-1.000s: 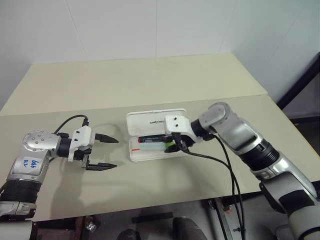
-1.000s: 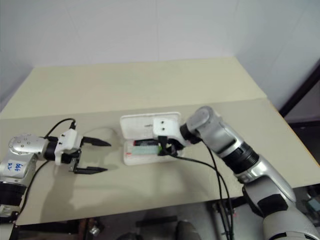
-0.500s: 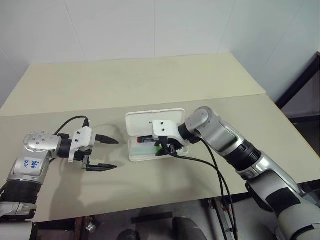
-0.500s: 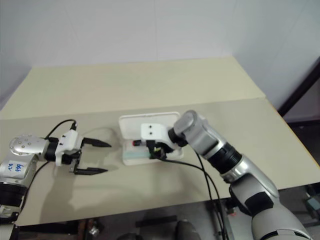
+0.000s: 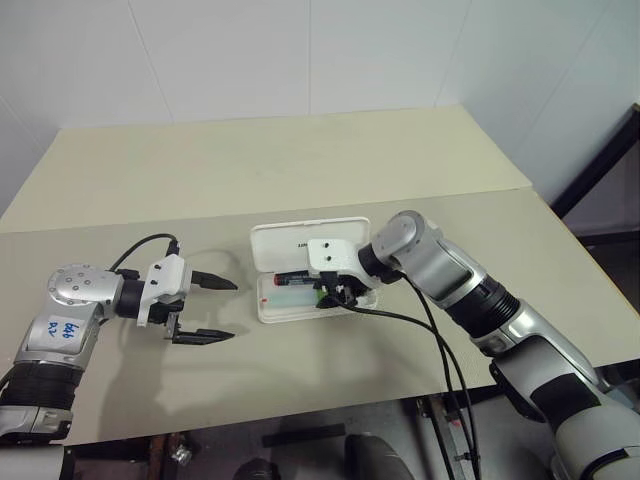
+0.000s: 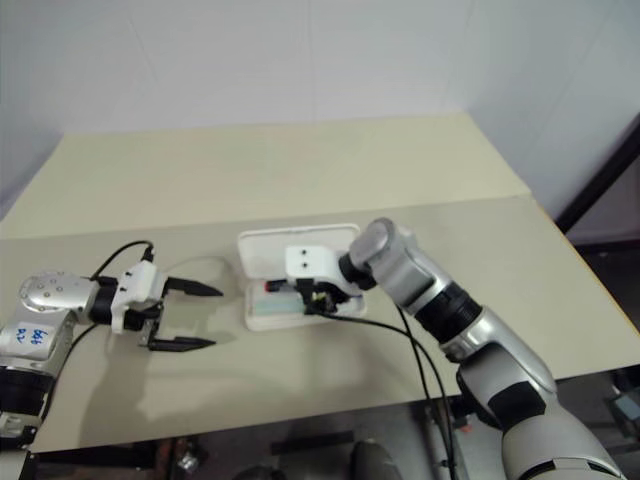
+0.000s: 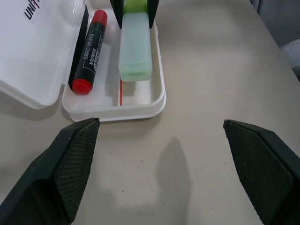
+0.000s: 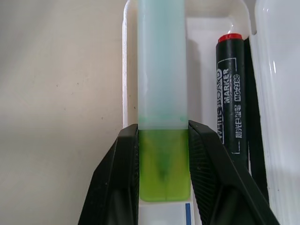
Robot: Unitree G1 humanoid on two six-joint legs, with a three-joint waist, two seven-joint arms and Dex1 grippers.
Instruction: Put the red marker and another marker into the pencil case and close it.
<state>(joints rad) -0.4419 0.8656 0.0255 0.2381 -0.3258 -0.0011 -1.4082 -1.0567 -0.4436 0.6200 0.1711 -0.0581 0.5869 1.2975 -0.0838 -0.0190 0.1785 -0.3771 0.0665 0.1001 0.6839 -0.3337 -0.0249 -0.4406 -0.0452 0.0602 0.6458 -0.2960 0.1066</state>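
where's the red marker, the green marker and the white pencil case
slim black red-ended marker (image 7: 88, 49), left wrist view, on its labelled barrel
stubby pale mint-green marker (image 8: 161, 70), right wrist view, on its translucent body
white hard-plastic hinged pencil case (image 7: 37, 51), left wrist view, on its open lid

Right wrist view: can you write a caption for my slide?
The right gripper pinches the green marker's lime cap inside the open pencil case, beside the red marker.
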